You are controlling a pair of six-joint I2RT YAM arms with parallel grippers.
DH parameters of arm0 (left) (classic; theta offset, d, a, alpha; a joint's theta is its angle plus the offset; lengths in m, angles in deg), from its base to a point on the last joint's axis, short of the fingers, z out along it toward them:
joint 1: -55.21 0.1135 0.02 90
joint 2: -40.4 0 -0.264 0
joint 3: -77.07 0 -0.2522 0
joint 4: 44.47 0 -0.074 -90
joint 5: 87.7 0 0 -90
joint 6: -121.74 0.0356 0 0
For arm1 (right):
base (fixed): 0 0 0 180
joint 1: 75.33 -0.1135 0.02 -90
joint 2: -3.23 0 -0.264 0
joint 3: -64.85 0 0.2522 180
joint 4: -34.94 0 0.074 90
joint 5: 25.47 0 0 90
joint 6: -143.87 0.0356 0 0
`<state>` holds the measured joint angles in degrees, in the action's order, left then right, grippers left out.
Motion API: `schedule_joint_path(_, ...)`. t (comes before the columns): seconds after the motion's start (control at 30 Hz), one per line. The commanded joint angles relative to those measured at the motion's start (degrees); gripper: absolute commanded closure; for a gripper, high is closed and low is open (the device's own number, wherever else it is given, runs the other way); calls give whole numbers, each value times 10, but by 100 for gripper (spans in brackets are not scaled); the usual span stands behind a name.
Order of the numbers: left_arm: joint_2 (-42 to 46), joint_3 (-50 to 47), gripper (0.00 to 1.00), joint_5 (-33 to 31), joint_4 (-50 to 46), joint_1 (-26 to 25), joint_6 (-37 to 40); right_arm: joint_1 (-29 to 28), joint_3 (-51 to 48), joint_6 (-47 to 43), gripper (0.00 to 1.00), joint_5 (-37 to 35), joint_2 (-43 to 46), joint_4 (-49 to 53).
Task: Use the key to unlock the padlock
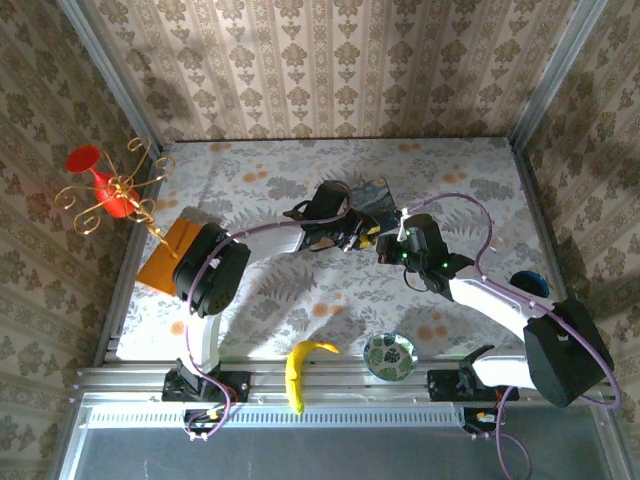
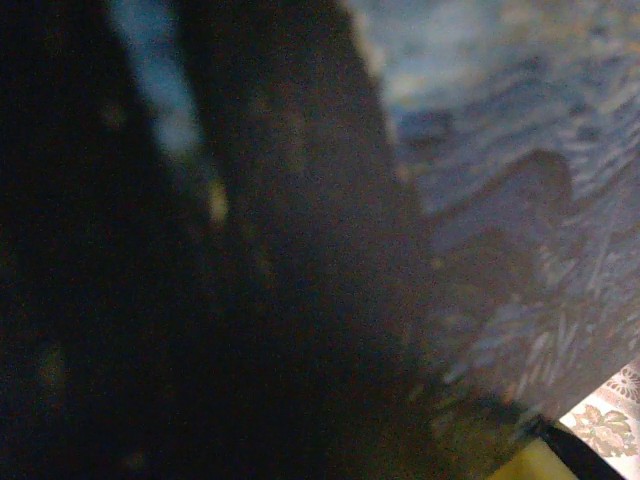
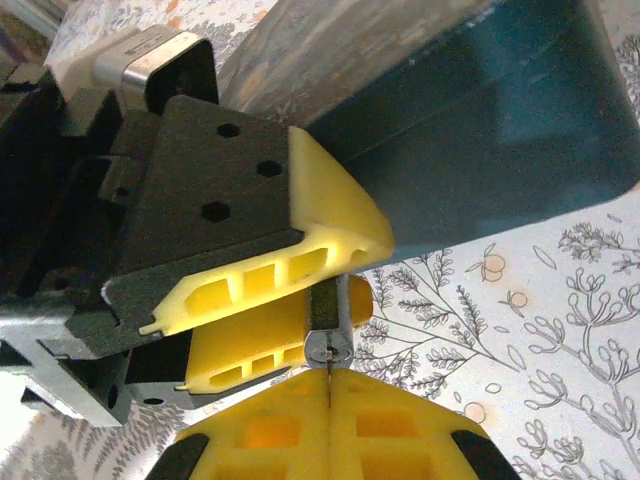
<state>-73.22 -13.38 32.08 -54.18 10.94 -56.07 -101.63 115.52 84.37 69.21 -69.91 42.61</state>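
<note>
Yellow fingers of the left gripper [image 3: 340, 285] are clamping the padlock [image 3: 323, 300] between them, just beside the blue box [image 3: 480, 130] and above the patterned table [image 3: 560, 330]. The right gripper [image 3: 328, 385] is pinching its pads fully together on the key [image 3: 328, 368], which is showing as a thin metal edge, so its identity is probable rather than certain.

Orientation: the padlock's long axis is running in line with the key, along the line between the two grippers. Its silvery end [image 3: 326, 346] is facing the right gripper and meeting the key tip. The shackle end is lying hidden between the left fingers.

Faults to guard against:
- Key and keyway are sitting slightly off-axis: the blade may bind or bend when pushed.
- Turning force is acting on a small body: the padlock may rotate within the left fingers instead of unlocking.
- Only a narrow strip of key is being gripped: it may slip between the pads.
</note>
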Motion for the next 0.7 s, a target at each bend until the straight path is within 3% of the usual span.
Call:
schedule_joint_path(0.0, -1, 5, 100, 66, -23, -30, -11, -8, 34, -73, 100, 17, -8, -67)
schedule_joint_path(0.2, -2, 8, 100, 66, -20, -32, -11, -8, 55, -65, 100, -26, -46, -43)
schedule_joint_path(0.43, -4, 11, 100, 86, -13, -35, -14, -3, 48, -5, 100, -55, -82, -106)
schedule_joint_path(0.67, -3, 8, 100, 92, 3, -33, -18, 34, 30, 33, 100, 80, -106, -225)
